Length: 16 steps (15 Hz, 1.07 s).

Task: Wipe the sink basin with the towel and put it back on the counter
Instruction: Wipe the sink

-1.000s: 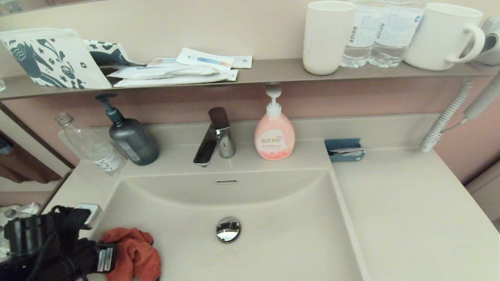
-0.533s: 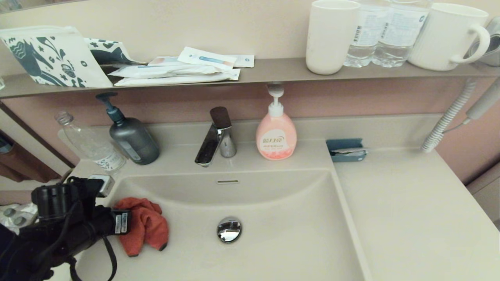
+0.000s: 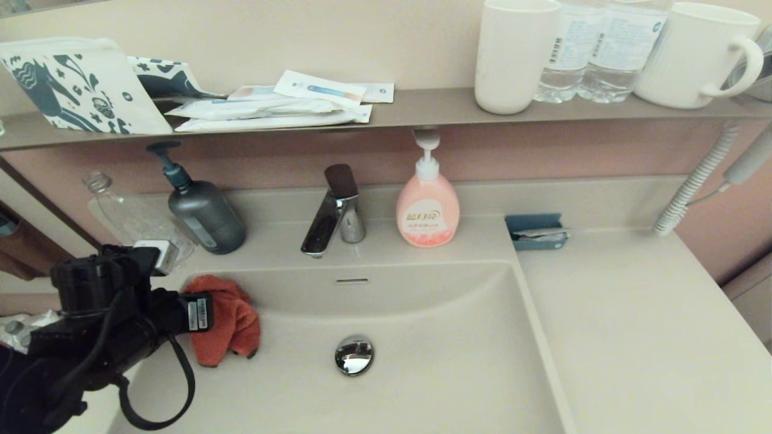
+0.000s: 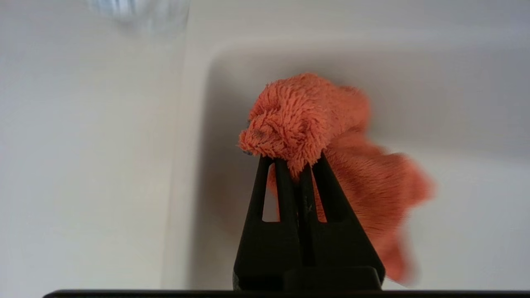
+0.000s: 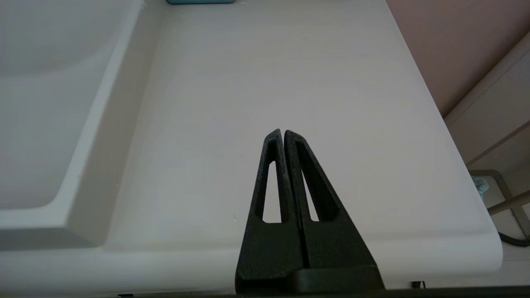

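Note:
The orange-red towel (image 3: pixel 232 322) hangs bunched in the back left corner of the beige sink basin (image 3: pixel 422 374), against its sloping wall. My left gripper (image 3: pixel 202 313) is shut on the towel (image 4: pixel 306 120); its black fingers (image 4: pixel 285 182) pinch a fold and the rest of the cloth trails down behind them. The chrome drain plug (image 3: pixel 354 354) lies to the right of the towel, with the overflow slot (image 3: pixel 351 281) on the back wall. My right gripper (image 5: pixel 283 133) is shut and empty, hovering over the front of the counter (image 5: pixel 269 82) right of the basin; it does not show in the head view.
Behind the basin stand a clear bottle (image 3: pixel 136 220), a dark pump bottle (image 3: pixel 202 211), the chrome faucet (image 3: pixel 332 211) and a pink soap bottle (image 3: pixel 427 205). A blue holder (image 3: pixel 535 232) sits at the counter's back. The wall shelf (image 3: pixel 422 108) carries cups, bottles and packets.
My left gripper has carried the towel from the basin's front left up along the left side into the back left corner. The right arm has stayed still.

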Tool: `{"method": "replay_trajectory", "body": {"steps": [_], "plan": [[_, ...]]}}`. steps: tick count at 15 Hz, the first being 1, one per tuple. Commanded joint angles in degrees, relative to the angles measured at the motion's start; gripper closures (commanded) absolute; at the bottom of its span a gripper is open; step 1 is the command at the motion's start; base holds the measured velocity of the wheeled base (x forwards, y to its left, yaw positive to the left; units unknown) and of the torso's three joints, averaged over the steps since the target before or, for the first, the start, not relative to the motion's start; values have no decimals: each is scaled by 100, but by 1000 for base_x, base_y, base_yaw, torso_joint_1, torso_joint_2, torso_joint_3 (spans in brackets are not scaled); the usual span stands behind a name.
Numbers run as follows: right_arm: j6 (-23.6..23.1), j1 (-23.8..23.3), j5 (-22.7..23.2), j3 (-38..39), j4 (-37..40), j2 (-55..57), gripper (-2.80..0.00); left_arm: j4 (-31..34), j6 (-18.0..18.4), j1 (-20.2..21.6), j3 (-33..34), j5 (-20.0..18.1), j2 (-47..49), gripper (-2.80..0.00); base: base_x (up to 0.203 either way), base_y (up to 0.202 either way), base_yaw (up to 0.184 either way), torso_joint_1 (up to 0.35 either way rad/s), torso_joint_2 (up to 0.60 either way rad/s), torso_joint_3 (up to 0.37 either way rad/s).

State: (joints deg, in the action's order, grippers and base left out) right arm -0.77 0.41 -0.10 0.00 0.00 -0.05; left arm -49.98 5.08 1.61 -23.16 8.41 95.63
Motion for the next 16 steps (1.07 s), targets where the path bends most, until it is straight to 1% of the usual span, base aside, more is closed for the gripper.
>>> {"method": "replay_trajectory", "body": {"steps": [1, 3, 4, 5, 7, 9, 11, 14, 16], "plan": [[-2, 2, 1, -2, 0, 5, 0, 44, -97, -188, -227, 60, -414, 0, 0, 0, 0, 0, 0, 0], [-2, 2, 0, 0, 0, 5, 0, 368, -371, -332, -638, 233, -525, 0, 0, 0, 0, 0, 0, 0], [-2, 2, 1, -1, 0, 5, 0, 573, -624, -480, -795, 340, -589, 0, 0, 0, 0, 0, 0, 0], [-2, 2, 1, 0, 0, 5, 0, 684, -858, -657, -861, 467, -616, 0, 0, 0, 0, 0, 0, 0], [-2, 2, 1, 0, 0, 5, 0, 733, -1188, -954, -853, 711, -569, 0, 0, 0, 0, 0, 0, 0], [-2, 2, 1, 0, 0, 5, 0, 731, -1637, -1178, -871, 823, -544, 0, 0, 0, 0, 0, 0, 0], [-2, 2, 1, -8, 0, 5, 0, 718, -1908, -1329, -841, 842, -475, 0, 0, 0, 0, 0, 0, 0], [-2, 2, 1, 0, 0, 5, 0, 669, -2519, -1498, -818, 707, -319, 0, 0, 0, 0, 0, 0, 0], [-2, 2, 1, 0, 0, 5, 0, 284, -2620, -1590, -773, 687, -157, 0, 0, 0, 0, 0, 0, 0]]}}
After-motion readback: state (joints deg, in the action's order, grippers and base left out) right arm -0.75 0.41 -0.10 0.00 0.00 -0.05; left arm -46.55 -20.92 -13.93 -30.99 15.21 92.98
